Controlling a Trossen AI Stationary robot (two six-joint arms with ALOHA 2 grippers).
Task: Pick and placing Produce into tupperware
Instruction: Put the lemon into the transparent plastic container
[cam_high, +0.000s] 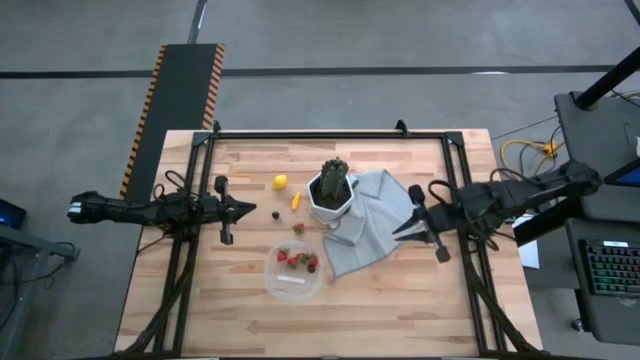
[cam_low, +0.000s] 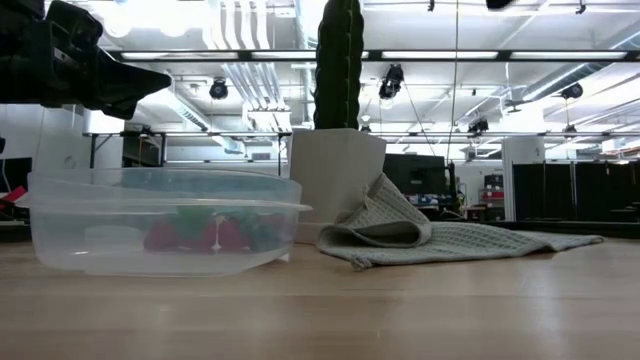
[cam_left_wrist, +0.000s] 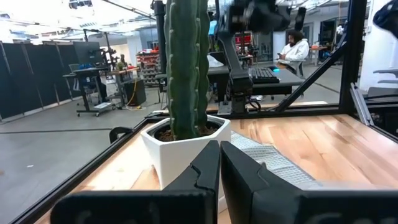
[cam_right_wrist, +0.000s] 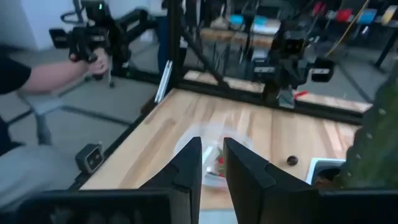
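Strawberries (cam_high: 298, 260) lie in clear tub (cam_high: 293, 272) near table's front; lemon (cam_high: 281, 182) beside cactus pot (cam_high: 333, 195). Left gripper (cam_high: 252, 208) closed, empty. Right gripper (cam_high: 399, 228) slightly parted, empty, over cloth (cam_high: 372, 225).

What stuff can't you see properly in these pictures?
- Fruit in the tupperware, low view: only red and green blurs through the cloudy wall.
- Dark berry, high view: too small to name.
- Cactus, low view: top cut off by the edge.
- Anything under the cloth: hidden by its folds.
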